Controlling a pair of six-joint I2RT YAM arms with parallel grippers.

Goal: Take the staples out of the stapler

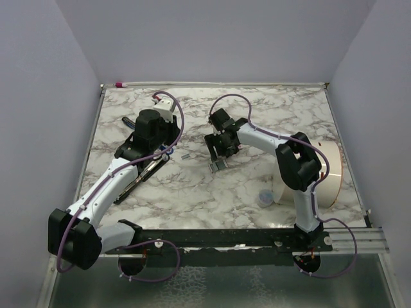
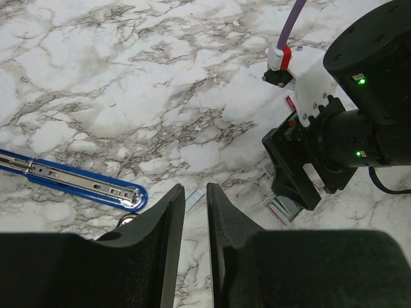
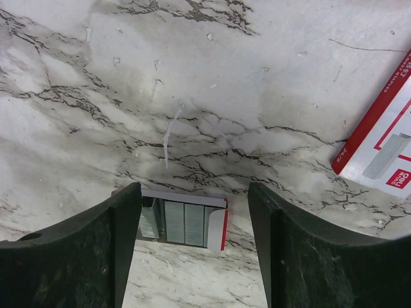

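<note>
I count two staplers, a blue one and a black one. The blue one is a long body lying flat on the table to the left of my left gripper, with its silvery rail facing up. There is one loose strip of staples, short and pale, lying on the marble just beyond my left fingertips and near the blue stapler's rounded end. My left jaws stand only a narrow slit apart and grip nothing, and bare stone shows between them.

I see one small staple tray, white with a red edge. It holds silvery strips packed side by side, too tight for me to count. My right gripper hangs over it with the jaws spread wide, one finger on each side of it. I cannot tell whether they touch it. One red-and-white box sleeve lies apart from the tray, at the right edge of my right wrist view.

One large cream roll stands beside my right arm, with one small clear cup just to its left.

The table is white marble with grey veins and a thin metal rim. Plain pale lilac-grey walls close it in on three sides. A black rail along the near edge carries both of my bases.
</note>
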